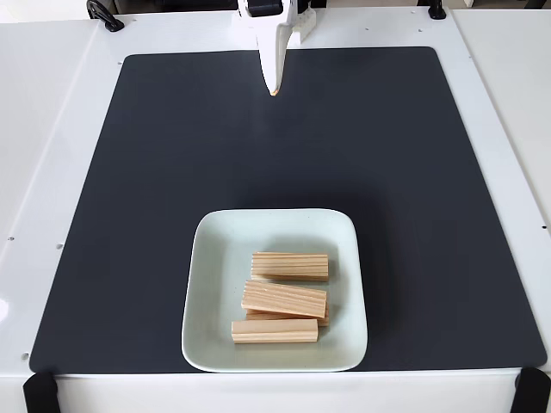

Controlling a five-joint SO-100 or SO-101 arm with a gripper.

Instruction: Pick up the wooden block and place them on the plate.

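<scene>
Several wooden blocks lie on the pale square plate (211, 284) near the front of the dark mat. One block (290, 266) lies toward the back, another (284, 298) rests tilted across the middle on top of a partly hidden one, and a third (275, 331) lies at the front. My white gripper (274, 89) hangs at the far edge of the mat, well away from the plate. Its fingers come together to a single tip and hold nothing.
The dark mat (129, 189) covers most of the white table (43, 129). Black clamps sit at the table's far corners (103, 15) and front corners (39, 391).
</scene>
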